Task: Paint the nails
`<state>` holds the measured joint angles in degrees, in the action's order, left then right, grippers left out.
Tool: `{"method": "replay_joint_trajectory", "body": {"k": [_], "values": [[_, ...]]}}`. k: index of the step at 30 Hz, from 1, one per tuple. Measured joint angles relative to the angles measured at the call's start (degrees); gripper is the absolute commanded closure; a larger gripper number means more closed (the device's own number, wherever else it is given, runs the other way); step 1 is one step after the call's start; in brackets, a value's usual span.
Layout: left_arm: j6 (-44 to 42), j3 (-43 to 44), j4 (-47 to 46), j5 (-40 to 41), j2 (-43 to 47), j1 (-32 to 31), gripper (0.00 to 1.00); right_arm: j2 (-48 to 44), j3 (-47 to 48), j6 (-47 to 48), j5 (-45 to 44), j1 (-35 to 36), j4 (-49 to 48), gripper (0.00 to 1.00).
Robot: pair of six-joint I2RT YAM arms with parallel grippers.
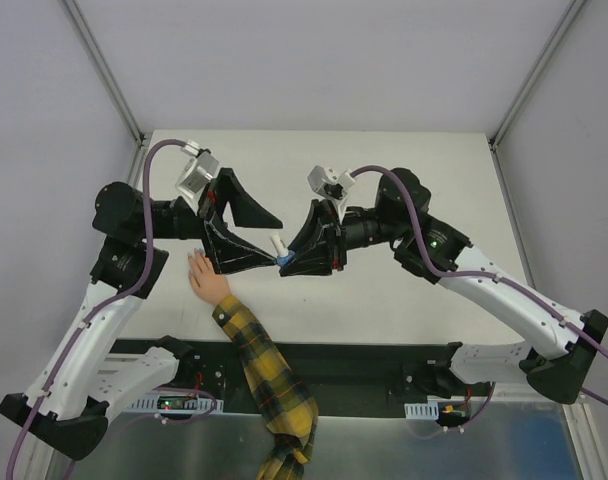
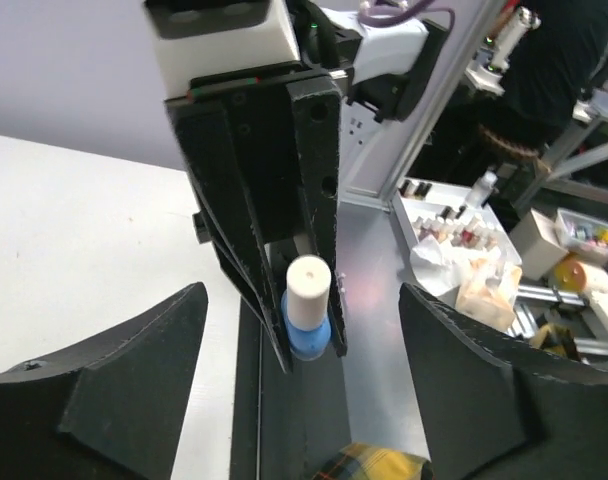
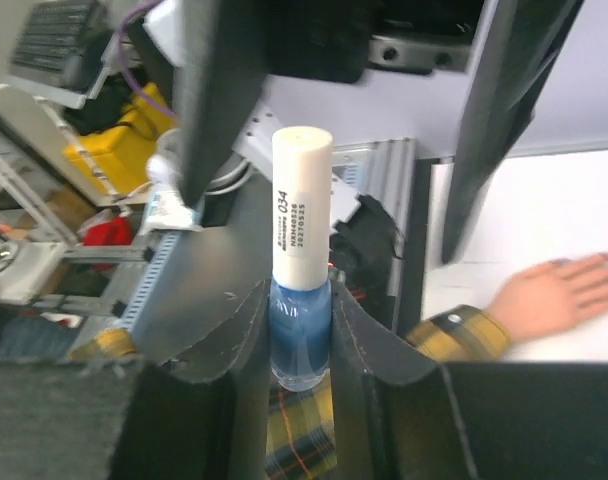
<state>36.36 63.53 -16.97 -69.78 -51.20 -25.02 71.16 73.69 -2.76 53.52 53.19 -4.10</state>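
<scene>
white table [image 1: 404,170]; right claw [image 3: 299,300] grips polish bottle [image 3: 300,345], left claw [image 1: 278,244] gapes, nails [image 1: 194,260] too small.

Two robot arms built of white shells and black joints. In the overhead view the left arm [image 1: 94,330] sits at eight o'clock and the right arm [image 1: 504,295] at four o'clock. Each carries a purple cable [image 1: 147,200] and a white camera block [image 1: 197,172] at the wrist. The left gripper [image 1: 274,242] and right gripper [image 1: 292,258] have broad, matte black, wedge-shaped fingers [image 2: 114,400]. A green light [image 1: 436,240] glows on the right arm, toward three o'clock.
</scene>
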Motion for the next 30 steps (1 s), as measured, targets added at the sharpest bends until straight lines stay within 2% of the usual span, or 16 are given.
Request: {"method": "replay_joint_trajectory", "body": {"k": [1,6,12,16,23,26,27,29,30], "values": [[-1.73,1.07,2.73,1.01,0.37,0.48,0.08,-0.48,0.35,1.22,-0.90,-0.04,1.66,1.00],[-5.07,3.76,12.63,8.24,2.84,1.51,0.01,-1.07,5.25,8.13,-12.33,1.29,12.02,1.00],[-5.44,3.87,18.43,18.86,4.11,1.51,0.02,0.26,10.64,14.99,-32.54,8.87,21.49,1.00],[-5.97,3.65,21.16,25.35,4.37,1.51,0.05,1.22,12.13,17.49,-44.94,13.77,21.99,1.00],[-6.38,3.65,23.69,30.99,5.22,1.51,0.19,4.42,13.75,19.19,-58.75,16.65,22.47,1.00],[-6.40,3.67,23.69,31.04,5.11,1.51,0.29,6.36,15.72,20.22,-62.34,18.16,22.84,1.00],[-6.36,3.67,23.69,31.04,5.07,1.51,0.36,6.86,16.15,20.70,-63.54,18.84,22.84,1.00],[-6.08,3.67,23.76,31.06,4.98,1.51,0.42,7.37,16.65,21.24,-64.89,19.67,22.86,1.00],[-5.99,3.67,23.76,31.06,4.96,1.51,0.54,7.61,17.00,21.51,-65.51,20.09,22.88,1.00]]}}
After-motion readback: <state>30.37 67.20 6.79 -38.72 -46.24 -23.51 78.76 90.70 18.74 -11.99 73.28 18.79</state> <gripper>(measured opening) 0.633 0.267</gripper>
